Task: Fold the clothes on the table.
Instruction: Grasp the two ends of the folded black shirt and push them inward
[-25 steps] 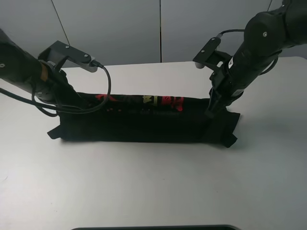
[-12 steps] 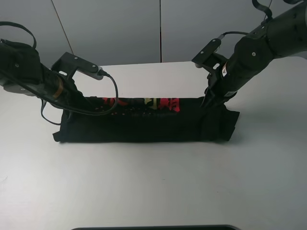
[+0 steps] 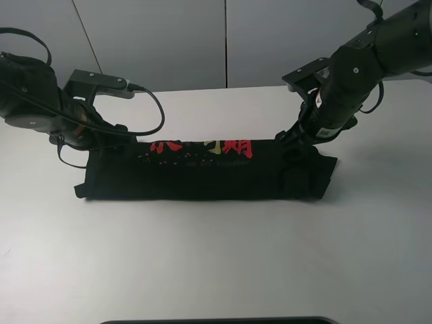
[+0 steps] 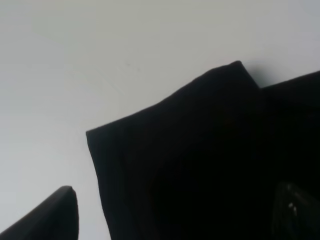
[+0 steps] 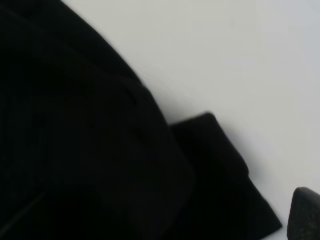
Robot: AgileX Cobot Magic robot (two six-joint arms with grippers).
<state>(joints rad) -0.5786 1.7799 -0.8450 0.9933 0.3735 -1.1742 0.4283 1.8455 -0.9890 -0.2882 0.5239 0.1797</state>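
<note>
Both grippers let go within the last second. Earlier they were pressed down into the two ends of the shirt (image 3: 202,177); by this moment both had opened at the shirt's far edge.

The left gripper (image 4: 177,215) stood wide open over the shirt's left end with nothing in it, and the cloth lay flat underneath. The right gripper (image 3: 293,140) sat at the shirt's far right corner. Only one of its fingertips (image 5: 307,215) showed in the wrist view, far off to the side and clear of the cloth, so it looked open and empty too.

The shirt lay on the surface (image 3: 216,263) as a long narrow band. The printed characters (image 3: 202,146) faced up along its far edge and showed more fully than a second before. A sleeve (image 3: 312,179) was tucked over the shirt's right end.

Judgement: the lengthwise fold was set down and released. The band was still long, so folding the ends across probably remained, and that would need a fresh grip at one end.
</note>
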